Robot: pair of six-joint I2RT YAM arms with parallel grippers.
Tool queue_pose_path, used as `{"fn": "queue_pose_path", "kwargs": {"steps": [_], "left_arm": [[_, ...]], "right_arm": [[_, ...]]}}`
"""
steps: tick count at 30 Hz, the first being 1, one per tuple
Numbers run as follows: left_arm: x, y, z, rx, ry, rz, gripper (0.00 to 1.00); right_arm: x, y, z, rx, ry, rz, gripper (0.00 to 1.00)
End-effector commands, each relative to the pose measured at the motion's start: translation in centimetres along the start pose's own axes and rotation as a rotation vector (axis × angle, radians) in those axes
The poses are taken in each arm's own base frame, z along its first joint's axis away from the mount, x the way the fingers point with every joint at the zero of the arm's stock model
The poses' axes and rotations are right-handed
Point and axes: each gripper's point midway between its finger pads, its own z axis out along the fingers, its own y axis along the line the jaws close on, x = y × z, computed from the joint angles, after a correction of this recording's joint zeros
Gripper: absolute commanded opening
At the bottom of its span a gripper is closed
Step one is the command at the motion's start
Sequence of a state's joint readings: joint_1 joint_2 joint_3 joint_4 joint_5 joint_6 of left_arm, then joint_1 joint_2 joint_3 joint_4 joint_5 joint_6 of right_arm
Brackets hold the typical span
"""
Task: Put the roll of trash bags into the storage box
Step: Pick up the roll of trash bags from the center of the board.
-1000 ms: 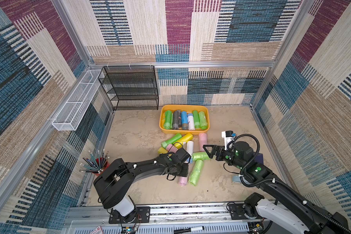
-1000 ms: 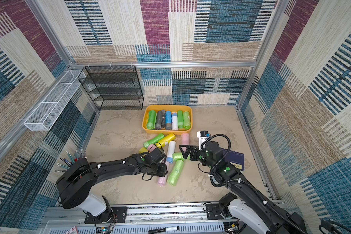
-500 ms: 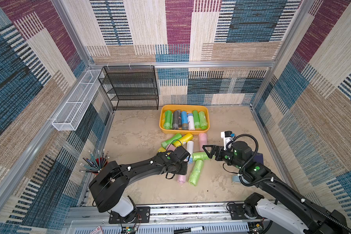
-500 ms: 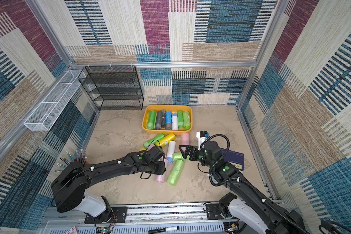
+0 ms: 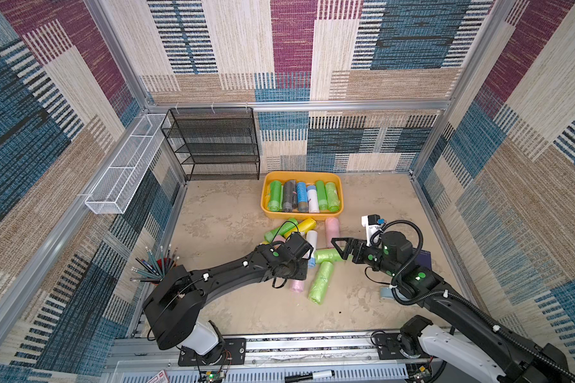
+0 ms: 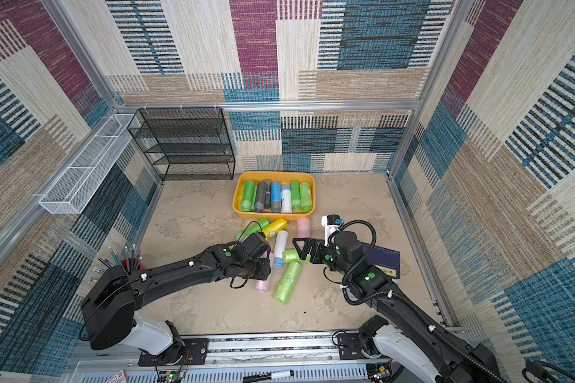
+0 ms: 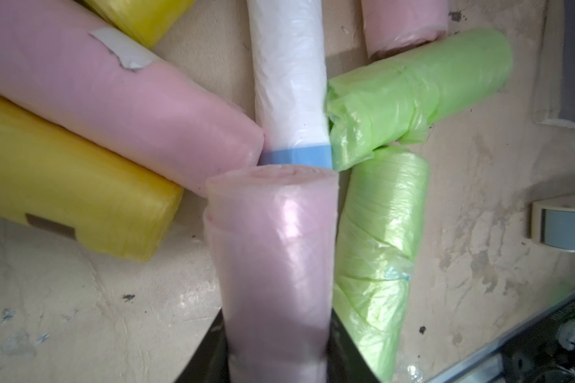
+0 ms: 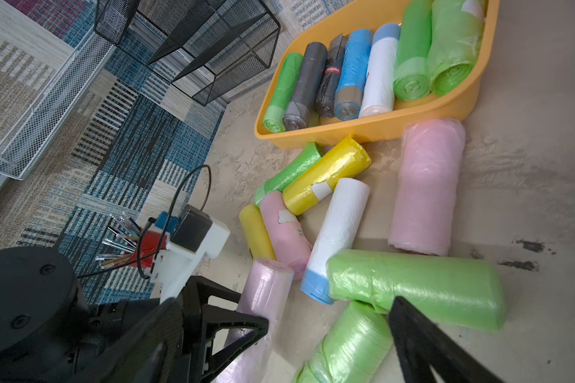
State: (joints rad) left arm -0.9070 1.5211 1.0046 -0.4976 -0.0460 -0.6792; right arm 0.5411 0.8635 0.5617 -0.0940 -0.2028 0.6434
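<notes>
My left gripper (image 7: 275, 338) is shut on a pale pink roll of trash bags (image 7: 273, 252), one black finger on each side. In both top views that roll (image 5: 296, 286) (image 6: 261, 286) pokes out from under the left wrist, low over the floor. The orange-yellow storage box (image 5: 301, 217) (image 6: 273, 216) (image 8: 379, 129) stands at the back with several rolls lying in it. My right gripper (image 5: 341, 253) (image 8: 329, 331) is open, its fingers apart beside two light green rolls (image 5: 326, 256) (image 8: 412, 285).
Loose yellow, green, white and pink rolls (image 5: 304, 225) lie between the box and the grippers. A black mesh rack (image 5: 218, 146) and a white wire basket (image 5: 123, 165) line the back left. A pencil cup (image 5: 156, 265), a dark blue book (image 5: 422, 260) and a tape roll (image 5: 387, 293) sit nearby.
The left jaws have closed in on the pale pink roll and the left wrist has risen slightly. The right gripper has stayed open and almost still.
</notes>
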Motion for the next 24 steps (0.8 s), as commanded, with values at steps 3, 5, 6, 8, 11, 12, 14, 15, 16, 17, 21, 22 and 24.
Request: {"fn": "queue_pose_path", "kwargs": {"steps": [3,5,6,8,11,12,14,15,16,17,21,22,24], "left_arm": [[-0.8,-0.2,-0.8,0.000,-0.023,0.027,0.38],[-1.1,-0.2,-1.0,0.002,-0.035,0.027,0.38],[-1.2,-0.2,-1.1,0.001,-0.039,0.027,0.38],[-1.5,-0.2,-1.3,0.000,-0.048,0.028,0.36],[-1.8,0.1,-1.4,-0.009,-0.057,0.026,0.36],[-2.0,0.1,-1.5,-0.009,-0.063,0.023,0.36],[-2.4,0.1,-1.6,-0.008,-0.071,0.023,0.36],[-2.6,0.0,-1.7,-0.006,-0.076,0.024,0.36],[-2.9,0.0,-1.8,-0.006,-0.080,0.024,0.35],[-3.2,0.0,-1.8,-0.007,-0.084,0.021,0.35],[-4.3,-0.1,-2.4,-0.007,-0.100,0.023,0.34],[-4.7,-0.1,-2.7,-0.006,-0.109,0.024,0.34],[-5.3,-0.1,-3.2,-0.008,-0.129,0.027,0.34]], "right_arm": [[-0.4,0.6,-0.1,-0.029,-0.018,0.007,0.99],[-0.5,0.6,-0.2,-0.028,-0.023,0.007,0.99],[-0.5,0.6,-0.2,-0.029,-0.023,0.008,0.99],[-0.5,0.6,-0.2,-0.027,-0.027,0.010,0.99],[-0.4,0.5,-0.2,-0.028,-0.027,0.014,0.99],[-0.4,0.5,-0.1,-0.028,-0.025,0.016,0.99],[-0.2,0.5,0.1,-0.036,-0.019,0.026,0.99],[0.0,0.6,0.1,-0.046,-0.015,0.030,0.99],[0.1,0.6,0.2,-0.051,-0.009,0.035,0.99],[0.3,0.5,0.3,-0.054,-0.003,0.040,0.99],[0.6,0.1,0.5,-0.041,0.005,0.046,0.99],[0.7,0.0,0.5,-0.040,0.004,0.047,0.99],[0.7,0.0,0.6,-0.039,0.003,0.049,0.99]]}}
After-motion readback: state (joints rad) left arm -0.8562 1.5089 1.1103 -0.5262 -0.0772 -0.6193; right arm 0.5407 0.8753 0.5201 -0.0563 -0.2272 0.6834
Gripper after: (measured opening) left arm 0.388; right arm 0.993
